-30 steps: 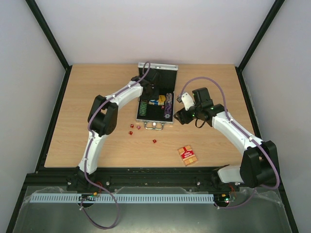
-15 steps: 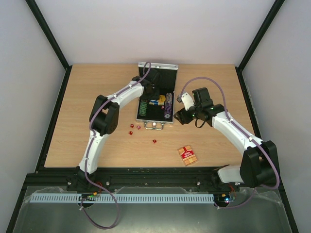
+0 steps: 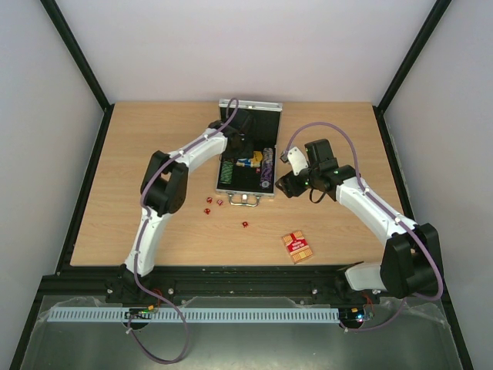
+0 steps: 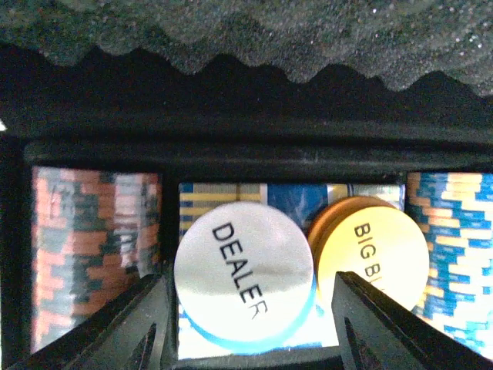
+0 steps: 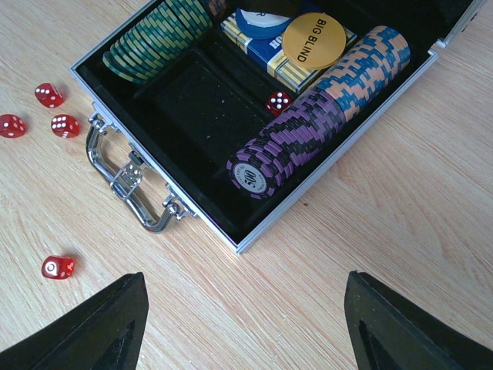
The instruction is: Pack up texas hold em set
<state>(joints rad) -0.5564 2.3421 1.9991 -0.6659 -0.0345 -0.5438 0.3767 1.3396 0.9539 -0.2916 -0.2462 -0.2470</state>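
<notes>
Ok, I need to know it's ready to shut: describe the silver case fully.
The case looks like silver aluminium, lined black. It lies flat on the wooden table, lid raised at the far side and padded with grey ridged foam. A chrome handle sits on its near edge. Chip rows, a blue deck, two discs and a red die lie inside; the left claw hovers over them.

We look at a light wooden table (image 3: 123,169) enclosed by plain white walls (image 3: 246,46), with black posts (image 3: 77,54) running up the corners. Soft, even light falls across it. A white slotted strip (image 3: 192,314) lines the near edge.
</notes>
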